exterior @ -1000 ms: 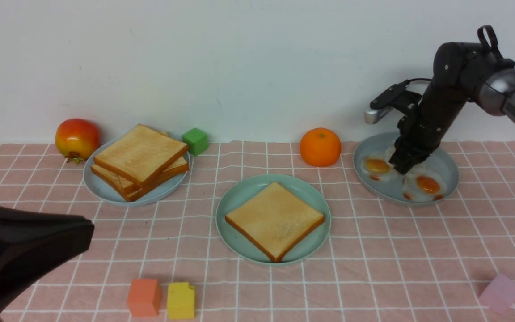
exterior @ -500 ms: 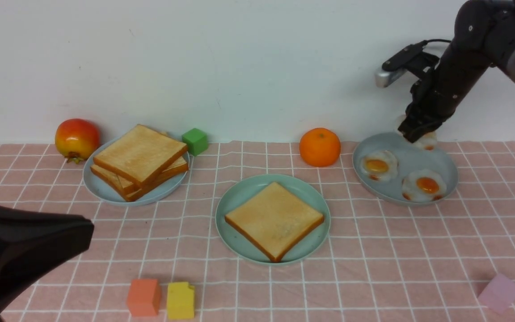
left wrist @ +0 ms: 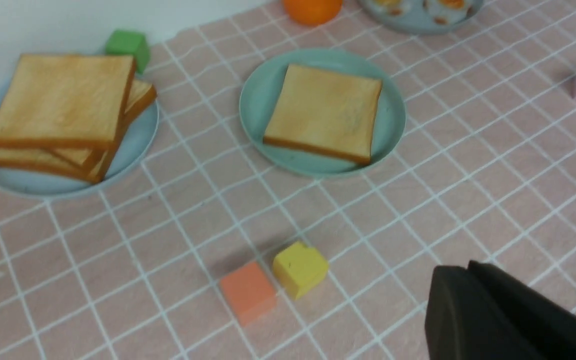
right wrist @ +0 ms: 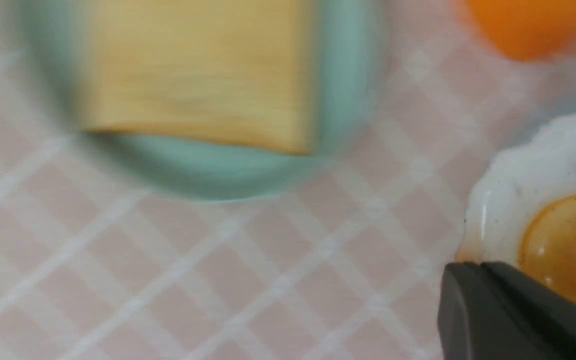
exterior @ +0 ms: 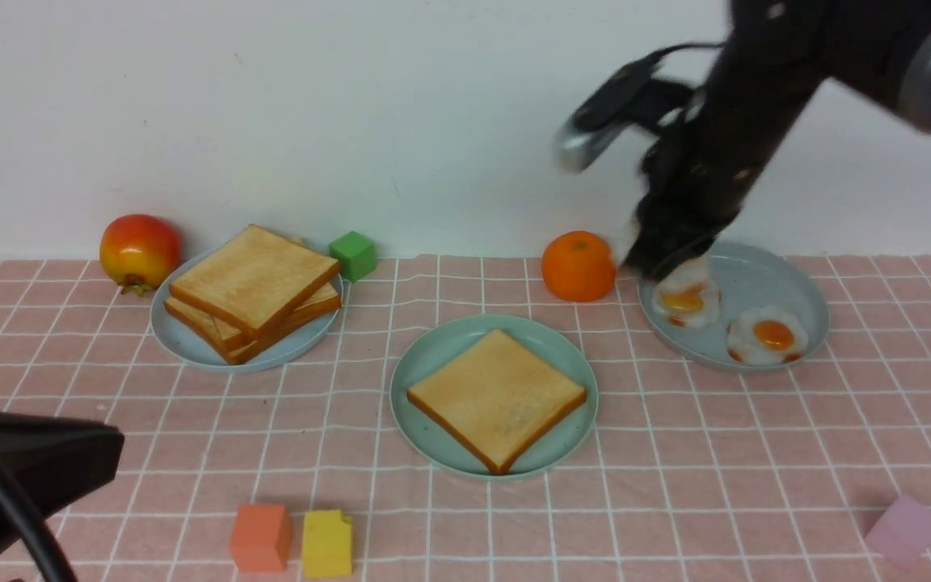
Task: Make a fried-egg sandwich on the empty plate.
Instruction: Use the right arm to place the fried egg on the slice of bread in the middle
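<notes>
**Jaws: right clamped on an egg, left closed on nothing**

Pink checked cloth [exterior: 676, 453] covers the whole work area. Three dishes sit on it. The mint-green plate [exterior: 441, 356] is dead centre, the pale blue plate [exterior: 183, 343] is back left, and the grey-blue dish [exterior: 797, 283] is back right.

The right gripper [exterior: 663, 257] hangs over the dish's left edge, just beside the orange [exterior: 578, 265]. It pinches a fried egg [right wrist: 533, 200] by the rim of the white. The wrist view shows cloth under the egg and the mint plate not far off. In the front view the held egg overlaps an egg lying on the dish, so I can't separate the two there. Another egg [exterior: 764, 333] lies flat on the dish.

The left gripper [left wrist: 468, 290] is held high at the near-left, fingers pressed together and empty, well apart from everything.

Status, my read:
- Done: the bottom toast slice [exterior: 496, 398] lies flat on the mint plate, corner toward the camera.
- In hand: the egg is gripped but not yet over the toast.
- Left: set the egg on that slice, then cap it with a slice from the toast stack [exterior: 254, 279] on the blue plate.

Roughly a third done.

Clutter off the path: a red-yellow fruit [exterior: 140, 249], a green cube [exterior: 354, 255], orange and yellow cubes [exterior: 292, 540], and a pink block [exterior: 903, 529].
</notes>
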{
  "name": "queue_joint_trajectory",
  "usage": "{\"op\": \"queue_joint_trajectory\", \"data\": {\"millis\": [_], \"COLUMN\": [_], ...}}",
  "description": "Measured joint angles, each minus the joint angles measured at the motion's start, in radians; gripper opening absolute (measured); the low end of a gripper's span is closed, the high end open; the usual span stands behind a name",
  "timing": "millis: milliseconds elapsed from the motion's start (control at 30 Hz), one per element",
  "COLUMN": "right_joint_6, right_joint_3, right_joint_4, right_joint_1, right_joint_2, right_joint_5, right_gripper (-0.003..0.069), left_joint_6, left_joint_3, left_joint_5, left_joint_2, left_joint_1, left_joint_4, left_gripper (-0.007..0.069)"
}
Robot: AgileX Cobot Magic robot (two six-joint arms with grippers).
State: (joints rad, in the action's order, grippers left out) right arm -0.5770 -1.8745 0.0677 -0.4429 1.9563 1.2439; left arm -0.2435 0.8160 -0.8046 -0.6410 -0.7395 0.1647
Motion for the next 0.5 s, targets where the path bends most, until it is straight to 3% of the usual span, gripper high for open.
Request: {"op": "queue_joint_trajectory", "data": {"millis": [267,500], "right_joint_6": [0.013,0.019], "right_joint_3": [0.080,0.085], "right_joint_4": [0.021,-0.010], "right_joint_1": [-0.228,-0.249], "right_joint_2": [0.042,0.149], "right_joint_5": [-0.103,-0.195], "right_gripper": [0.0022,0.0020], "left_joint_6": [0.000,0.000], "left_joint_3": [0.000,0.000], "left_joint_5": [-0.011,-0.019], "left_joint_2": [0.000,0.000], "left_joint_1": [0.000,0.000], "left_joint_4": [-0.004,-0.016], "left_gripper": [0.0024,0.0024]}}
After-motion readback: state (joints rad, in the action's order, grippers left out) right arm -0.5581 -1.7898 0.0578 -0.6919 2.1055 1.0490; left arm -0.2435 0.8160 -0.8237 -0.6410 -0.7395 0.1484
